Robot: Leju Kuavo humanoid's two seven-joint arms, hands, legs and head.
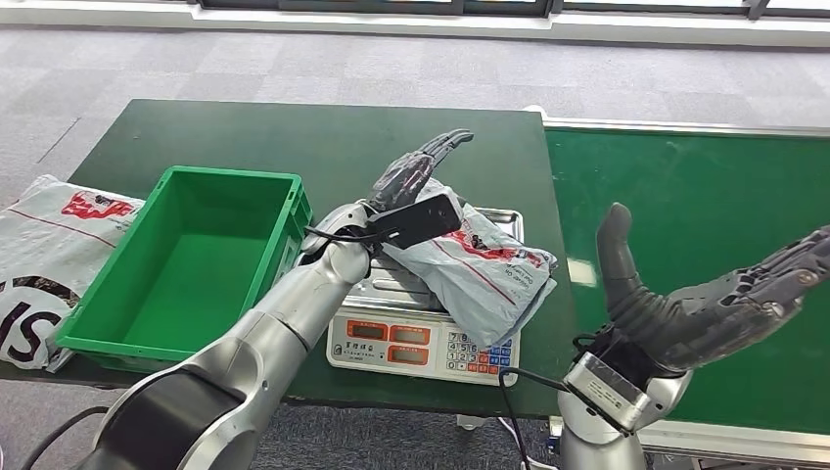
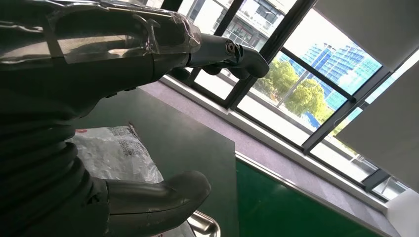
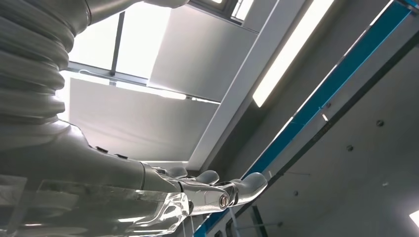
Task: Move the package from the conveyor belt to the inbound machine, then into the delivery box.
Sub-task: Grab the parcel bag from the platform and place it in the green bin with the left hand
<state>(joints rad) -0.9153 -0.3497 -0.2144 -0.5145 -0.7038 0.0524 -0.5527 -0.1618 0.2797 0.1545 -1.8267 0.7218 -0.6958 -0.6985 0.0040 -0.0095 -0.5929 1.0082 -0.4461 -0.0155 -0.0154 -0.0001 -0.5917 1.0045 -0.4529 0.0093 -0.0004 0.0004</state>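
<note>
Package [image 1: 480,262] lying on scale [image 1: 421,343], left hand [image 1: 416,166] spread empty above it; right hand [image 1: 719,304] open over conveyor belt [image 1: 685,196]

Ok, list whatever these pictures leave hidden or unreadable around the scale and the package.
- Head view: the left hand and its wrist camera cover part of the package, so contact cannot be judged.
- Head view: the package and left arm hide most of the scale platter.
- Head view: the scale's display digits are too small to read.
- Left wrist view: the package's label print is too blurred to read, and the hand blocks the rest.
</note>
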